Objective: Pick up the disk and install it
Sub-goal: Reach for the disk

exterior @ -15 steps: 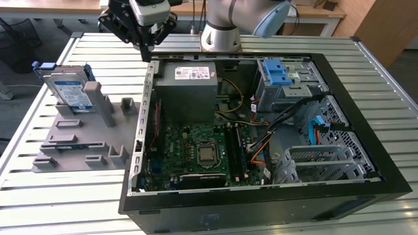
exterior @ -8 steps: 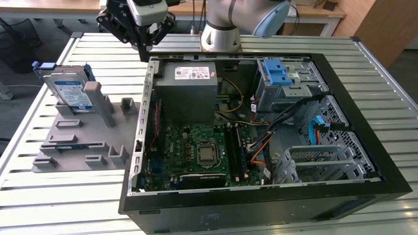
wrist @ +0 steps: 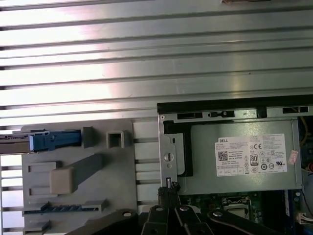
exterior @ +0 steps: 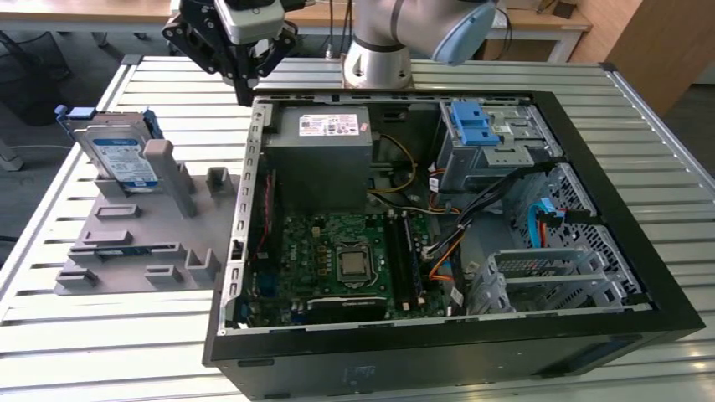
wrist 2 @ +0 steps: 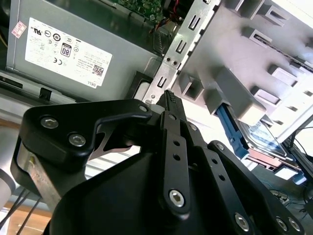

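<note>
Slatted metal desk [exterior: 100, 335] as work surface. Task status: nothing completed; pick-up and installation both outstanding. Location of disk [exterior: 117, 155]: upright in grey holder [exterior: 167, 251] at the left of the exterior view, untouched. Position of gripper [exterior: 244, 94]: upper left of the exterior view, over the far corner of the open computer case [exterior: 447, 352], well apart from disk. Closed tip to tip, with nothing held. Inside case: power supply [exterior: 324, 163] nearest gripper, drive cage [exterior: 491, 155] with blue latch [exterior: 475, 126] toward upper right. Possible obstructions: case wall between holder and interior; loose cables [exterior: 503, 197] beside drive cage.
</note>
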Controlling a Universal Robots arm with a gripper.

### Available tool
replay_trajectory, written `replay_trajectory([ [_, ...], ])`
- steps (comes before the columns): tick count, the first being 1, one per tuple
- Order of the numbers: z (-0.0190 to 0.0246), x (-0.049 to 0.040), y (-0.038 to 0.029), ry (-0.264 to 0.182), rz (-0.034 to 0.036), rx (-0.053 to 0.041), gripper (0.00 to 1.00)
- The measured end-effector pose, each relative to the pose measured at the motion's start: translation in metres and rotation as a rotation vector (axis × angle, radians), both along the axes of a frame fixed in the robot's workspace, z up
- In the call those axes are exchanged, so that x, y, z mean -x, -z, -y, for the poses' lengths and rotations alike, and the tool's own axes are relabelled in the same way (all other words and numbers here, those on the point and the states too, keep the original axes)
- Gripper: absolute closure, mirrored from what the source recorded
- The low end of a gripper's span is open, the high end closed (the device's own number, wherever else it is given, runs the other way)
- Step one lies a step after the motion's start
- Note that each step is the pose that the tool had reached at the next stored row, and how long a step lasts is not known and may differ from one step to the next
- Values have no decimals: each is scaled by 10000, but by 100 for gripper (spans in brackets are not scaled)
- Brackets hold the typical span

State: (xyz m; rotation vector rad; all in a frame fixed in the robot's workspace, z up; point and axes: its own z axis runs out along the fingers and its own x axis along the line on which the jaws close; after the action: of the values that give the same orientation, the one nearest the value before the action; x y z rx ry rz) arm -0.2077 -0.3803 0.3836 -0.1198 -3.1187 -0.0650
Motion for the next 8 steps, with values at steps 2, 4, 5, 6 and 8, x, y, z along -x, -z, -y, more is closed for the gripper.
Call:
replay_trajectory([
  [2,-2,6,1,0,-8,-1,89],
  [4,-5,11,1,0,-18,-1,89],
  [5,-6,13,2,0,-25,-1,89],
  [6,-6,17,2,1,-28,-1,89],
  [8,-8,27,3,0,-39,-1,89],
])
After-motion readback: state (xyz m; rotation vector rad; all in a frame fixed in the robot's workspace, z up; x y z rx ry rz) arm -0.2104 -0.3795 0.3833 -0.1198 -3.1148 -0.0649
